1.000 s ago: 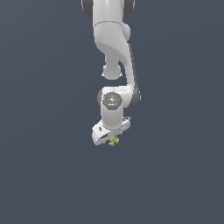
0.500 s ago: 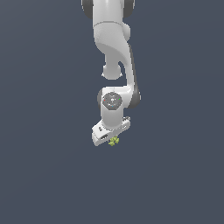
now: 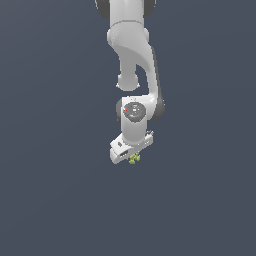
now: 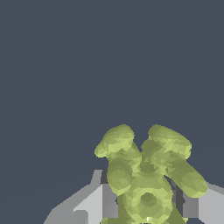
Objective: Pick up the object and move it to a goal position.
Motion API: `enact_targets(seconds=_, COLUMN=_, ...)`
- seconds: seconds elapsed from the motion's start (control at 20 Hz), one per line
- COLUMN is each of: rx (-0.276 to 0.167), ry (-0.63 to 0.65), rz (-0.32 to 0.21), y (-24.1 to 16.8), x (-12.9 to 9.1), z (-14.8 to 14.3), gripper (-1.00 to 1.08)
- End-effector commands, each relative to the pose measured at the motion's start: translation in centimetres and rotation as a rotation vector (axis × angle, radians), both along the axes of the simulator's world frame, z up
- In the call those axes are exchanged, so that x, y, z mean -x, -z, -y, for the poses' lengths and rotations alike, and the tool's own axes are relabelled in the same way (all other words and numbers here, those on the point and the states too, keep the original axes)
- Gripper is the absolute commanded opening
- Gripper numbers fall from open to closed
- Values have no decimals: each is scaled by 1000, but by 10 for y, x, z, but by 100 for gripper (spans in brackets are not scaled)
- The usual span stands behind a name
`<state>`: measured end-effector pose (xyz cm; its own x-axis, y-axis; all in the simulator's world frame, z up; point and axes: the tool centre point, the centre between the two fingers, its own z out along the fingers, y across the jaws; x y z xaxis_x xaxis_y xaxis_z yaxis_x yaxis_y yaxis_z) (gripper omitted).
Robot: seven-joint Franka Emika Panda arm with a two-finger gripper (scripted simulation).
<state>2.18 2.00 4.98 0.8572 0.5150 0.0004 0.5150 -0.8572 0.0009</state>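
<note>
Exterior view: distant, facing the arm (image 3: 132, 75) at frame centre. Wrist view: very close, looking past the gripper (image 4: 146, 205) in the lower frame. Both share the yellow-green object (image 3: 134, 159) (image 4: 146, 175).

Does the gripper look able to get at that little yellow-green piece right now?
Probably yes: the yellow-green piece already sits between the gripper's fingers, apparently clamped, with nothing else around it.
</note>
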Motion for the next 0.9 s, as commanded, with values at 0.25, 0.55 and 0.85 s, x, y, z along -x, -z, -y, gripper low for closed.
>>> enact_targets(seconds=0.25, rx=0, ry=-2, rz=0, y=-19, x=24, z=-60, gripper=-100)
enact_targets(seconds=0.55, rx=0, ry=-2, rz=-1, y=-33, x=40, z=-102, gripper=-100)
enact_targets(seconds=0.85, rx=0, ry=-2, rz=-1, y=-38, x=45, z=-117, gripper=-100)
